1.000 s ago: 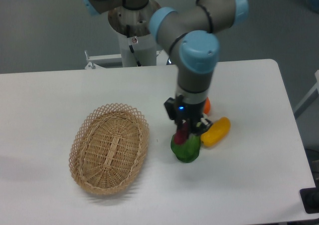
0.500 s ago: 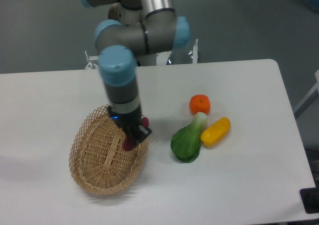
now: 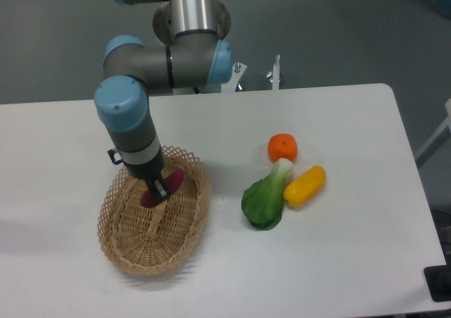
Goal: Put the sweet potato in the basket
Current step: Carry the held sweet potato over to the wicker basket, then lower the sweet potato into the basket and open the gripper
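The tan woven basket (image 3: 134,251) lies on the white table at the left. My gripper (image 3: 159,190) hangs over the basket's middle and is shut on the reddish-purple sweet potato (image 3: 171,182). The sweet potato lies tilted across the fingers, one end up to the right, the other end down to the left, over the basket's floor. I cannot tell whether it touches the wicker.
A round orange fruit (image 3: 282,147), a green leafy vegetable (image 3: 264,202) and a yellow oblong vegetable (image 3: 304,185) lie together on the table to the right of the basket. The arm's base stands at the table's far edge.
My gripper has carried the sweet potato from beside the green vegetable leftward, past the basket's right rim, to over the basket's middle. The orange fruit now shows in full.
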